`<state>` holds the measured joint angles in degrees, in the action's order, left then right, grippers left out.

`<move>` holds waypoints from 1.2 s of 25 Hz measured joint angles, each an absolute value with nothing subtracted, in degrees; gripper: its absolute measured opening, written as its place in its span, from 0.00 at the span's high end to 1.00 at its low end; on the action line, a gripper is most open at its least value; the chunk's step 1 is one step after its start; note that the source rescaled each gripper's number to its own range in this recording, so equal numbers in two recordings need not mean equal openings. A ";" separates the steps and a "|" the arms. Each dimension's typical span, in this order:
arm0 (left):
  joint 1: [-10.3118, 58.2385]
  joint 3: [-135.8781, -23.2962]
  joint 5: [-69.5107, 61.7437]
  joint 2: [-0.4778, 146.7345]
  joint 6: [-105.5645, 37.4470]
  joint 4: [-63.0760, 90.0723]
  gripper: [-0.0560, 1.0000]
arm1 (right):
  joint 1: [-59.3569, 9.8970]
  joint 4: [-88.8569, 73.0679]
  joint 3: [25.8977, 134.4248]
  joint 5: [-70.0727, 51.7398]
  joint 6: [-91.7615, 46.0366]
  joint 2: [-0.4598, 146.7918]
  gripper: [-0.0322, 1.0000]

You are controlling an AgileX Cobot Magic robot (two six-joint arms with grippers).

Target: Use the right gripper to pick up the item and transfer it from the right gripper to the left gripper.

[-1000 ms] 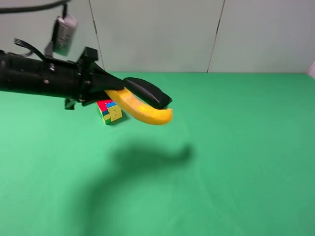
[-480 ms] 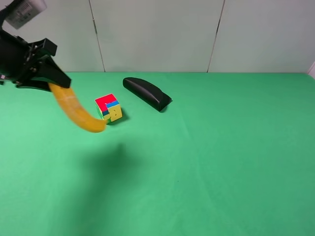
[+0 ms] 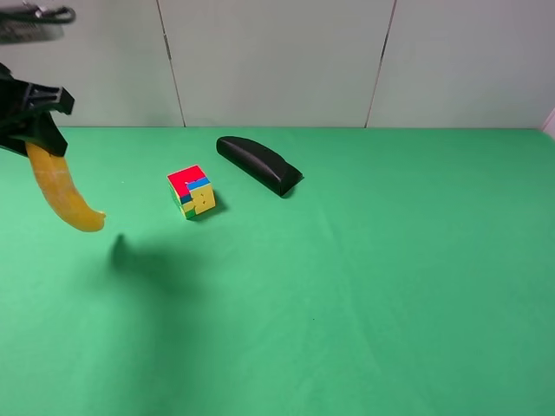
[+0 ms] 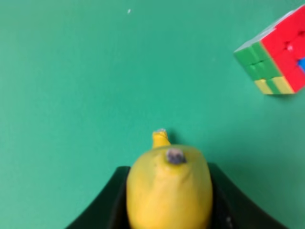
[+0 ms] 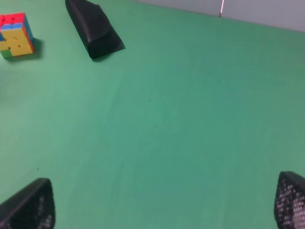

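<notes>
The yellow banana hangs above the green table at the far left of the exterior view. My left gripper is shut on its upper end. In the left wrist view the banana sits between the two black fingers of the left gripper, tip pointing down at the cloth. My right gripper is open and empty, its fingertips wide apart at the picture's corners. The right gripper is out of the exterior view.
A multicoloured puzzle cube stands on the green table, to the right of the banana; it also shows in both wrist views. A long black case lies behind it. A pale wall bounds the far edge.
My left arm has swung from the middle of the table to the far left with the banana in its grip. The cube and case, once partly covered, now show fully.
</notes>
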<state>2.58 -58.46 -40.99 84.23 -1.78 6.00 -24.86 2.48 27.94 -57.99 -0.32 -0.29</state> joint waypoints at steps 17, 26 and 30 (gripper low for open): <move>7.30 -58.46 -23.87 90.32 -4.40 7.04 0.95 | -24.86 2.48 27.94 -57.94 -0.32 -0.29 0.00; 7.30 -58.46 -21.02 90.32 -5.51 7.04 0.95 | -24.86 2.48 27.94 -57.94 -0.32 -0.29 0.00; 7.30 -58.46 -21.02 90.32 -5.51 7.04 0.95 | -24.86 2.48 27.94 -57.94 -0.32 -0.29 0.00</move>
